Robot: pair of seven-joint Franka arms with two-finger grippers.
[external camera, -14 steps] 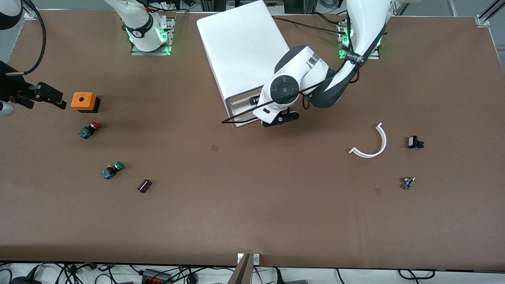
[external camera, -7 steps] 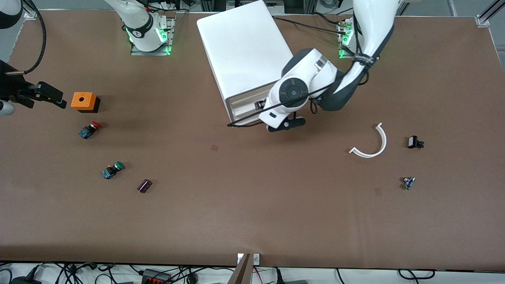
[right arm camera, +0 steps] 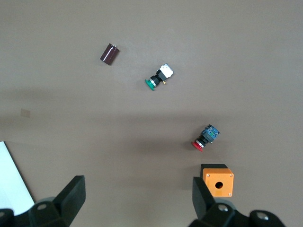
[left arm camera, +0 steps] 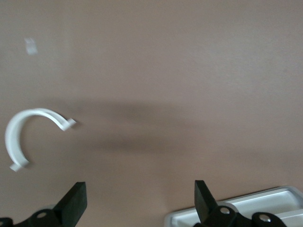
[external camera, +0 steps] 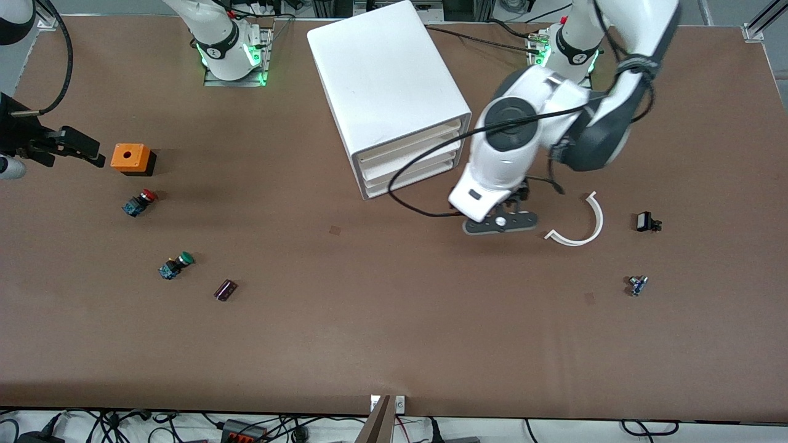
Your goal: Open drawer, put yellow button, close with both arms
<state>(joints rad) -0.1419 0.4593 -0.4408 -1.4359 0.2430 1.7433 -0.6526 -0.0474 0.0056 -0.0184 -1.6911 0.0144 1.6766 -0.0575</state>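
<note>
The white cabinet (external camera: 381, 74) stands at the table's back middle. Its three drawers (external camera: 409, 161) all sit flush and shut. No yellow button shows in any view. My left gripper (external camera: 500, 218) is open and empty over bare table, between the cabinet's front corner and a white curved strip (external camera: 585, 224). In the left wrist view the left gripper (left arm camera: 139, 203) has its fingers (left arm camera: 75, 203) wide apart, with the cabinet's corner (left arm camera: 265, 203) beside them. My right gripper (external camera: 92, 155) waits, open and empty, next to an orange box (external camera: 130, 158); it also shows in the right wrist view (right arm camera: 137, 198).
At the right arm's end lie a red-capped button (external camera: 140, 202), a green-capped button (external camera: 175, 264) and a purple cylinder (external camera: 225, 290). At the left arm's end lie a small black part (external camera: 646, 221) and a small blue part (external camera: 637, 285).
My left gripper has drawn away from the cabinet's drawer fronts and moved toward the white curved strip. The drawer fronts, covered before, now show flush. The right arm has not moved.
</note>
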